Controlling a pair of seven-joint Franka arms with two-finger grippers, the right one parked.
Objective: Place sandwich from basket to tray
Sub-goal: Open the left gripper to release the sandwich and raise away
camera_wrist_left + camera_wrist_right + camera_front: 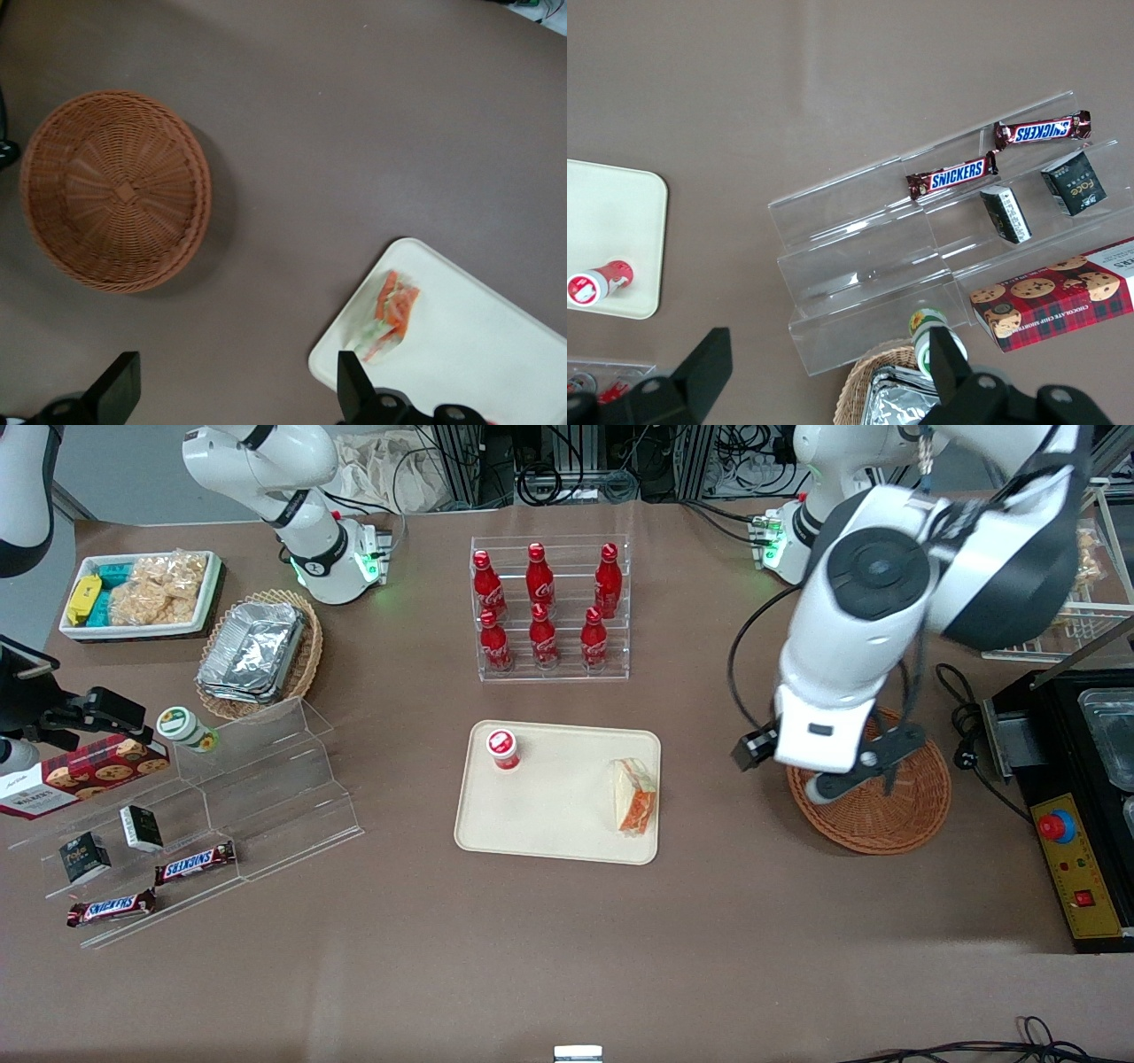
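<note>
On the tray [549, 815] lies the sandwich [635, 794]; between basket [904, 815] and tray, the tool [235, 390] hangs, fingers apart.

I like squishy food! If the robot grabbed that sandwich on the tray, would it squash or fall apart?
Probably squashes: the sandwich looks like soft white bread. Its filling shows at the cut edge, so bits might slip out. The gripper hangs open above the table, between basket and tray.
</note>
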